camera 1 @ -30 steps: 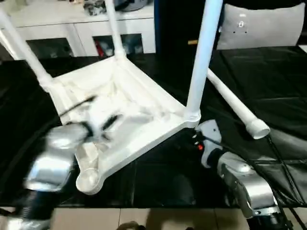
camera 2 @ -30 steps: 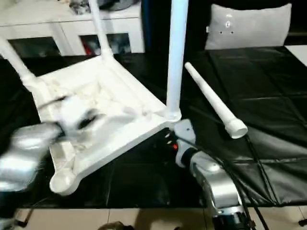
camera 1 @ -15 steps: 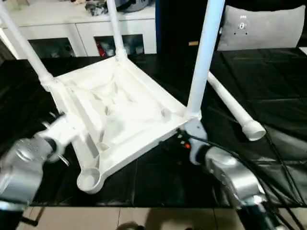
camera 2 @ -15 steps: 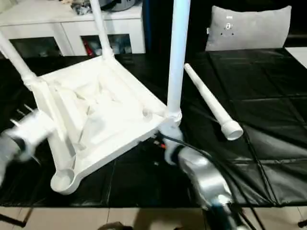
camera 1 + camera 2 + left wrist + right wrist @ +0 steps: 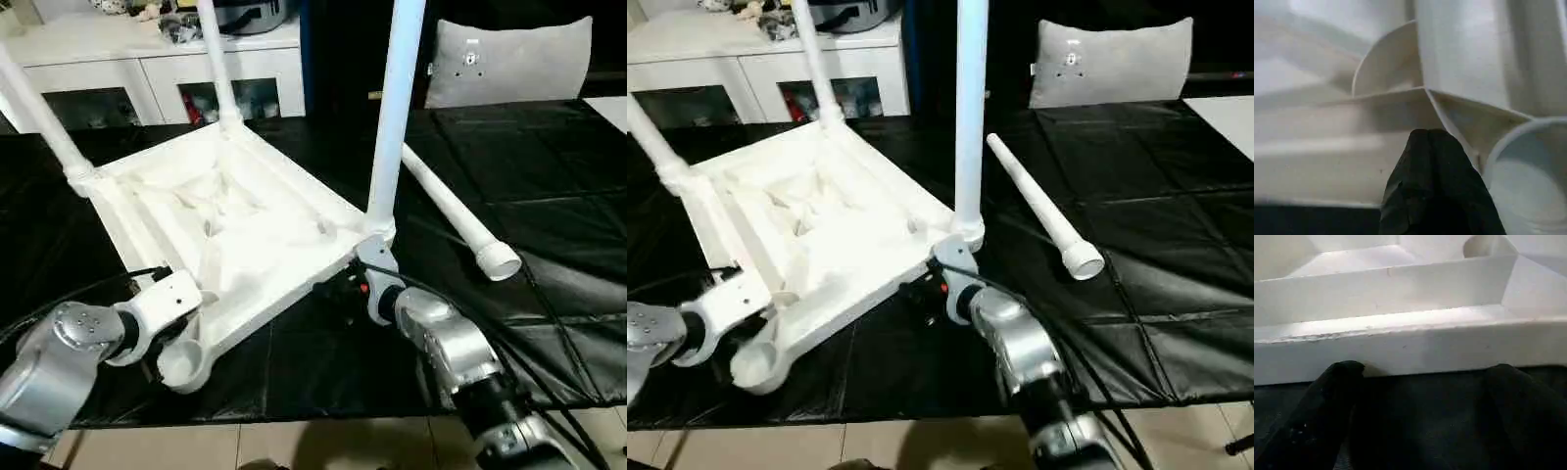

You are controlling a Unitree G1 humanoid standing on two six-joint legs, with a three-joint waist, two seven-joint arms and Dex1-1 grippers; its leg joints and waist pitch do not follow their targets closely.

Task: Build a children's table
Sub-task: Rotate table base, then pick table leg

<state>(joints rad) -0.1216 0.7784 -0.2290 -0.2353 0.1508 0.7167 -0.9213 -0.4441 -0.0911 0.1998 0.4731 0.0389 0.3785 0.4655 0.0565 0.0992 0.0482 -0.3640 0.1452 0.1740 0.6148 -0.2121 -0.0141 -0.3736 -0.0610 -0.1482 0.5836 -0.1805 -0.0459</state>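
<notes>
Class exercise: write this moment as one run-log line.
tabletop: upside down, three legs fitted | fourth leg: loose on mat | left claw: shut, by empty socket | right claw: open at rim

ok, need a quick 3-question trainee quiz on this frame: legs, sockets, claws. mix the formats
1. How many legs already stand in the tabletop?
2. True or false: the loose leg lies on the black mat beside the tabletop.
3. Which claw is shut? A) left claw B) right claw C) both

Key:
1. Three; the empty socket is the near corner, by the left claw.
2. True.
3. A; the right claw's fingers stand apart at the tabletop's edge.
</notes>
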